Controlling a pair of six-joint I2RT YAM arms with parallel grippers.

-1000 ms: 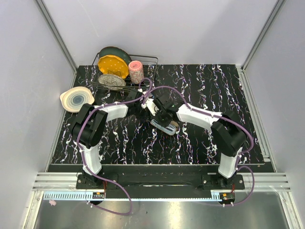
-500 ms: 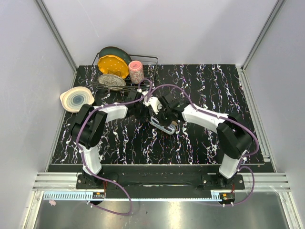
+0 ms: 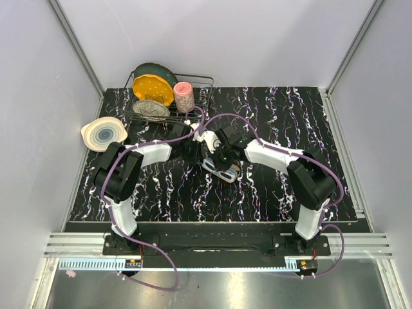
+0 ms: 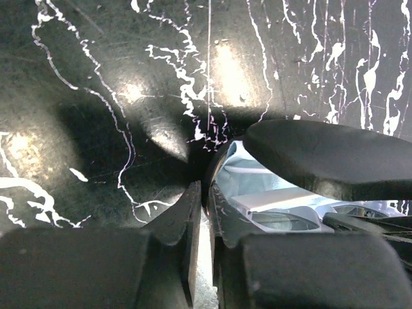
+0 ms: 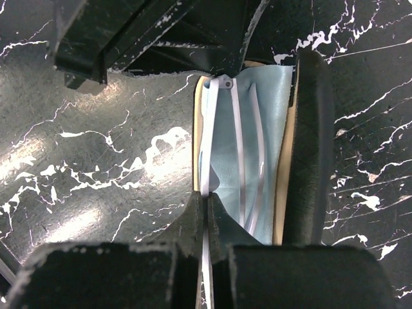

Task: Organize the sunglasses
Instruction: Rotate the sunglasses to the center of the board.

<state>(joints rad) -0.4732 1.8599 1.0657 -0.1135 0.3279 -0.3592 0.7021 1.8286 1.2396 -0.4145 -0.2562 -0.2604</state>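
My right gripper (image 5: 206,198) is pinching the sunglasses (image 5: 208,141). Its two fingers are pressed together on the thin whitish frame, which runs straight out ahead of the fingertips. The rest of the pair lies just ahead of the tips and slightly to the right in that wrist view. The slim arms are laid over the light-blue cloth (image 5: 273,103) inside the open glasses case (image 5: 310,148), whose black wall stands just right of my fingers.

My left gripper (image 4: 205,193) sits at the far end of the case, facing the right one. Its fingers are almost pressed together, and the case's end rim runs into the slit between them, so I read it as pinching the case. From this pincer the sunglasses lie just to the right of the fingers, down inside the case. The case rests on the black marbled table (image 5: 96,161).
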